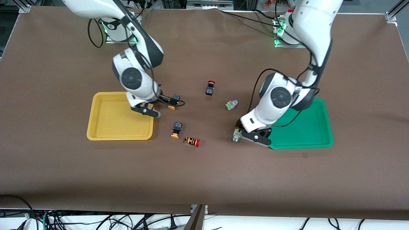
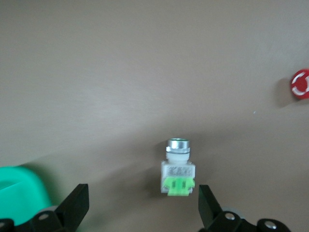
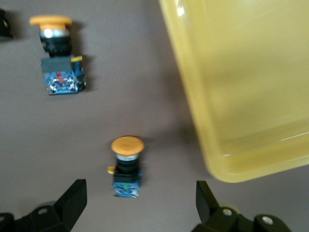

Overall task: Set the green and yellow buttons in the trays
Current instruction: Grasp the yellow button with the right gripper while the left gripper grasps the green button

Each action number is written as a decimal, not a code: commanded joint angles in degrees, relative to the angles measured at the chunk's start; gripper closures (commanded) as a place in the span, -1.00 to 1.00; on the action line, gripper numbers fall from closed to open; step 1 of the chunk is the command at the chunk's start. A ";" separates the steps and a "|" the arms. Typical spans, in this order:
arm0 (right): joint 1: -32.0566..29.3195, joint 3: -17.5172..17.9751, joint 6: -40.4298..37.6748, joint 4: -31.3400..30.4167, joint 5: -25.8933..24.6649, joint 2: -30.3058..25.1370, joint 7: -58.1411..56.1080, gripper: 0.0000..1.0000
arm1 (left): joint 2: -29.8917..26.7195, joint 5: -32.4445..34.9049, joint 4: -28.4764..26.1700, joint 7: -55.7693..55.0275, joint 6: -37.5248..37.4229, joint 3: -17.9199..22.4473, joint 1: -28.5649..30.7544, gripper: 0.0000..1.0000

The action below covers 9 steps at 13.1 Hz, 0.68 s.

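Observation:
My left gripper (image 2: pixel 142 203) is open well above the table, beside the green tray (image 1: pixel 306 127). A whitish-silver green button (image 2: pixel 177 171) lies below its fingers, touching neither; in the front view it (image 1: pixel 236 136) is at the gripper (image 1: pixel 239 130). A second green button (image 1: pixel 231 104) lies farther from the front camera. My right gripper (image 3: pixel 140 200) is open, well above the table by the yellow tray (image 1: pixel 105 115). A yellow-capped button (image 3: pixel 127 166) lies below its fingers, untouched; it also shows in the front view (image 1: pixel 173 102). Another yellow button (image 1: pixel 176 129) lies nearer the front camera.
A black-bodied red-capped switch (image 1: pixel 210 88) stands mid-table. An orange-striped red-capped switch (image 1: pixel 192 141) lies beside the nearer yellow button. Both trays hold nothing. The yellow tray's rim (image 3: pixel 193 121) is close beside my right gripper; the green tray's corner (image 2: pixel 19 193) is beside my left gripper.

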 commanded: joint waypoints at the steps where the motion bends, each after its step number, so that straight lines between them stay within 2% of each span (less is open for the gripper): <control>1: 1.29 0.10 4.34 0.26 0.26 4.15 3.89 -1.00 | 3.36 -0.93 1.49 0.31 0.71 0.85 -2.44 -1.00; 3: 1.99 0.02 7.23 0.26 0.17 6.79 3.98 -1.00 | 4.51 -0.93 1.49 0.05 0.71 0.59 -2.98 -1.00; 4: 2.26 0.02 8.29 0.09 0.17 7.41 3.98 -0.86 | 5.03 -0.84 1.58 0.04 0.79 0.50 -3.07 -1.00; 5: 2.35 0.02 8.39 0.00 0.17 7.50 3.89 0.22 | 5.21 0.03 1.67 1.09 0.79 0.50 -3.07 -0.53; 6: 2.35 0.02 8.13 0.00 0.17 7.42 3.98 0.99 | 5.22 0.21 1.67 1.01 0.79 0.50 -2.89 0.48; 7: 2.35 0.10 7.87 0.00 0.17 7.15 4.50 1.00 | 5.22 0.13 1.67 0.92 0.79 0.50 -3.07 0.60; 8: 2.35 0.02 7.52 0.00 0.17 6.98 5.12 1.00 | 5.22 0.13 1.67 0.84 0.79 0.41 -3.07 0.88; 9: 2.26 0.10 6.29 0.17 0.08 6.28 4.51 1.00 | 4.95 0.13 1.76 0.92 0.71 0.41 -3.15 1.00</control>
